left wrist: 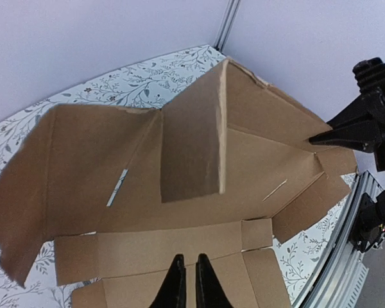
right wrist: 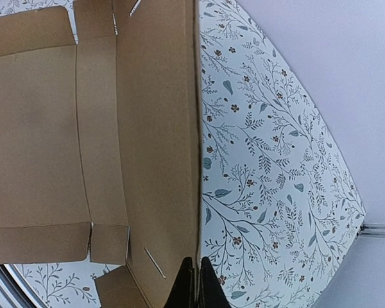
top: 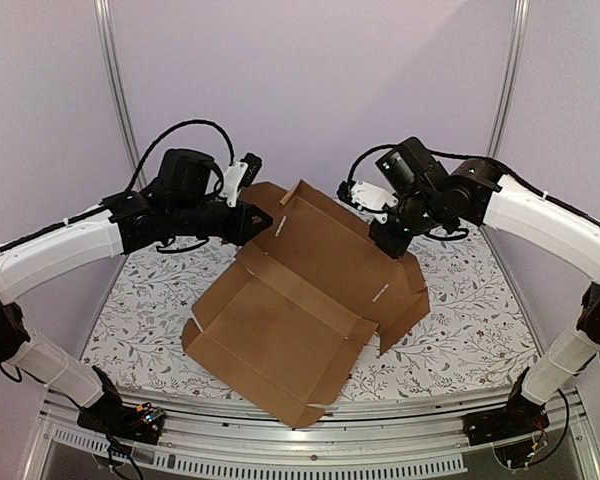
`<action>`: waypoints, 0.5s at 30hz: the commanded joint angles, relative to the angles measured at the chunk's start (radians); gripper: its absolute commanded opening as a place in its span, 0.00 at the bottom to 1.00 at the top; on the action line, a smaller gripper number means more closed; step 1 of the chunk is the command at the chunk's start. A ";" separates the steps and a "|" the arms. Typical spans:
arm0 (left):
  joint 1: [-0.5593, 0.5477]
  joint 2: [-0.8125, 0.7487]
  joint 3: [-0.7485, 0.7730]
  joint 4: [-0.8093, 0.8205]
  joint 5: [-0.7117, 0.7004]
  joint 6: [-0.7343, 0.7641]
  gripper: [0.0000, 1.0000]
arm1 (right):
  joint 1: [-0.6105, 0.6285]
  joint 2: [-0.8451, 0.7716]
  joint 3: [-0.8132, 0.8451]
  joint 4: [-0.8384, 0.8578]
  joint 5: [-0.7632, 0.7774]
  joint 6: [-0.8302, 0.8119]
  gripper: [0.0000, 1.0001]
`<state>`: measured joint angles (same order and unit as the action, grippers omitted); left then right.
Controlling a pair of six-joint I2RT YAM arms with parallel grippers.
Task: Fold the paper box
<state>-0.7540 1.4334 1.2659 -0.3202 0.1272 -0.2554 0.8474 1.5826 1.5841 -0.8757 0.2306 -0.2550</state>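
Paper box [top: 280, 330]: brown cardboard, half-formed on the table [top: 460, 330], rear panel raised. Left gripper [left wrist: 187, 276]: slightly open, empty, over a back flap. Right gripper [right wrist: 196, 273]: clenched, at the raised panel's edge. Step, seemingly: raising walls. Next: tuck side flaps inward.

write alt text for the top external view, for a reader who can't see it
A partly folded brown paper box lies open on a floral-patterned table, its far part tilted up. The robot's left end effector meets the box's far left corner, and the right end effector is closed on its raised right edge.
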 commanded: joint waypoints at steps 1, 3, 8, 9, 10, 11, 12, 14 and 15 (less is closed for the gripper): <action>-0.010 -0.081 -0.087 -0.043 -0.118 0.003 0.09 | -0.024 -0.012 0.043 -0.032 -0.017 0.007 0.00; -0.010 -0.110 -0.133 -0.036 -0.167 -0.010 0.13 | -0.028 -0.010 0.055 -0.042 -0.016 0.007 0.00; -0.010 -0.137 -0.228 -0.021 -0.253 -0.035 0.19 | -0.056 -0.011 0.078 -0.057 -0.082 0.025 0.00; -0.009 -0.140 -0.242 -0.015 -0.270 -0.039 0.20 | -0.059 -0.012 0.082 -0.063 -0.088 0.030 0.00; -0.008 -0.141 -0.254 -0.012 -0.292 -0.043 0.21 | -0.066 -0.015 0.087 -0.069 -0.097 0.030 0.00; -0.008 -0.143 -0.263 -0.010 -0.314 -0.045 0.22 | -0.072 -0.020 0.088 -0.074 -0.108 0.032 0.00; -0.006 -0.148 -0.273 -0.006 -0.333 -0.046 0.22 | -0.078 -0.025 0.088 -0.078 -0.123 0.033 0.00; 0.001 -0.157 -0.292 0.011 -0.355 -0.051 0.23 | -0.091 -0.045 0.083 -0.084 -0.161 0.031 0.00; 0.008 -0.164 -0.302 0.022 -0.362 -0.054 0.23 | -0.095 -0.054 0.077 -0.083 -0.178 0.032 0.00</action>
<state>-0.7544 1.3018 0.9977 -0.3336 -0.1497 -0.2905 0.7757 1.5806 1.6428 -0.9447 0.1364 -0.2436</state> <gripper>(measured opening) 0.224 0.006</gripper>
